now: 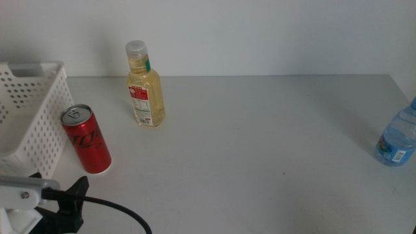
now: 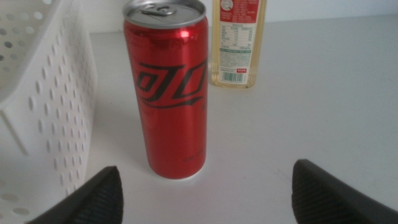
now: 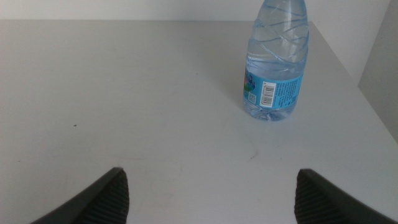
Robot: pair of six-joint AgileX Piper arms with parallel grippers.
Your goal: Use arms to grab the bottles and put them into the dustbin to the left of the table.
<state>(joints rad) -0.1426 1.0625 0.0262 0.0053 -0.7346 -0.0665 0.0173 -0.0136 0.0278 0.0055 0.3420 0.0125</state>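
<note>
Red and slim, the aluminium soda can [image 2: 173, 93] stands upright near the table's [image 1: 260, 143] left edge, just beside the white perforated plastic dustbin [image 1: 32, 110]. Left end effector [image 2: 205, 193] sits spread wide just short of it, nothing held: the approach step, I'd judge. Next it must slide forward around the can and close. Right end effector [image 3: 208, 193], also spread, faces the clear blue-labelled water bottle [image 3: 275, 62] at the right edge. A yellow-liquid bottle [image 1: 145, 88] waits toward the back edge.

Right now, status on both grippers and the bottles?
Left gripper open, facing red soda can beside dustbin. Right gripper open, facing water bottle. Yellow-liquid bottle upright behind can. Nothing grabbed.
</note>
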